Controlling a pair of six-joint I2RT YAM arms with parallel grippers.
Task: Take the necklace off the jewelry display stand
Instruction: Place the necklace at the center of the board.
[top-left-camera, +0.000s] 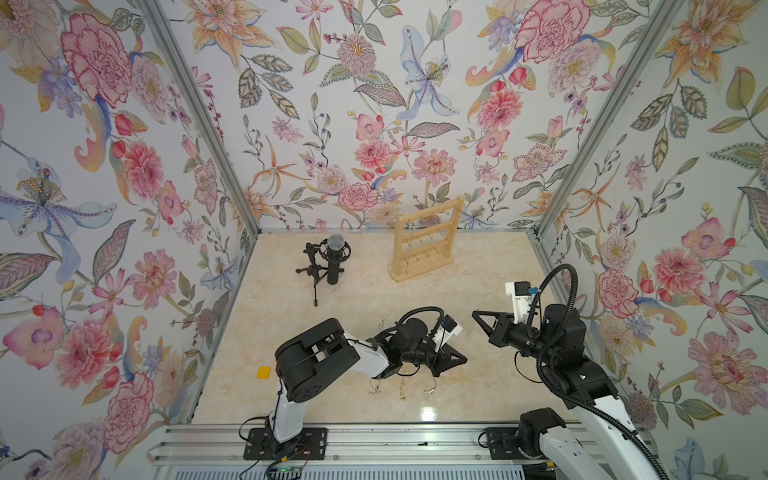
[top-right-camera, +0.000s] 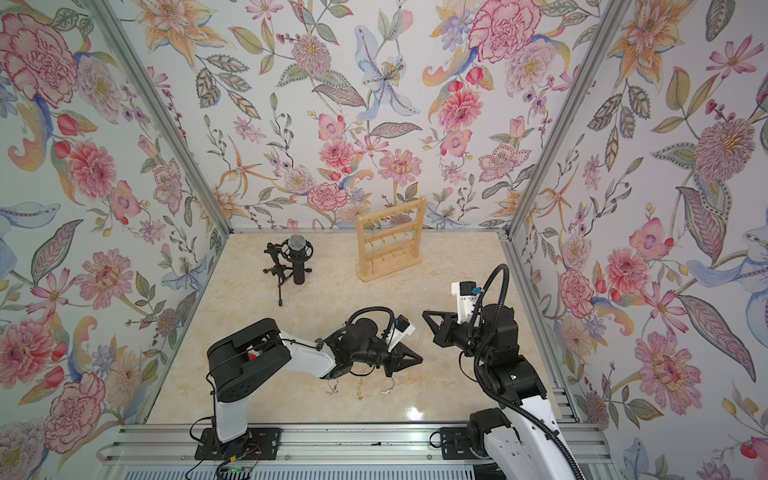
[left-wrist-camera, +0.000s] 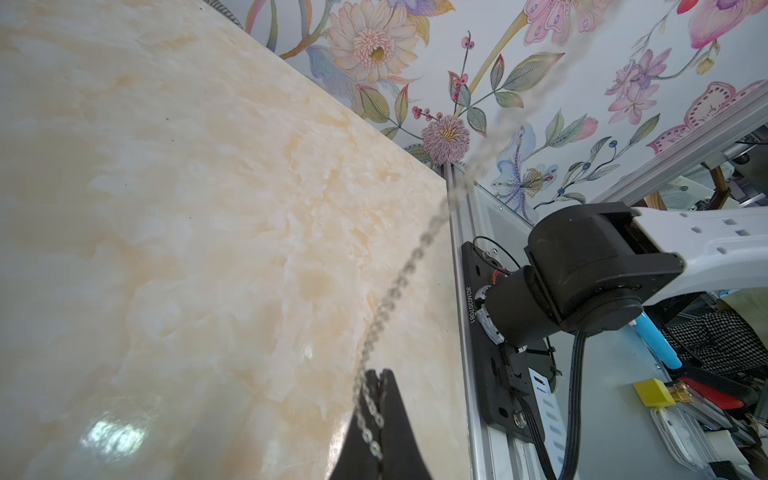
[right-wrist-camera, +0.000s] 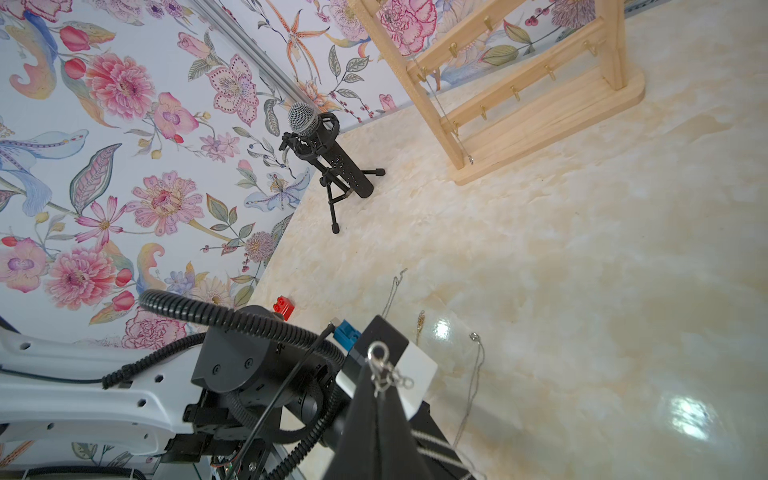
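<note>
The pale wooden jewelry display stand (top-left-camera: 424, 249) (top-right-camera: 388, 249) stands at the back of the table. A thin chain (right-wrist-camera: 441, 106) hangs on it beside one post. A silver necklace (top-left-camera: 468, 337) is off the stand and stretched between my two grippers near the front. My left gripper (top-left-camera: 464, 360) (left-wrist-camera: 377, 372) is shut on its chain (left-wrist-camera: 399, 286). My right gripper (top-left-camera: 474, 314) (right-wrist-camera: 377, 370) is shut on the end with the clasp (right-wrist-camera: 378, 353), and the chain's slack (right-wrist-camera: 473, 382) droops toward the table.
A black microphone on a tripod (top-left-camera: 332, 257) (right-wrist-camera: 328, 153) stands left of the stand. Three other necklaces (top-left-camera: 402, 390) lie on the marble tabletop (top-left-camera: 457, 282) under the left arm. A yellow brick (top-left-camera: 263, 371) and a red brick (right-wrist-camera: 284, 307) lie at the left edge.
</note>
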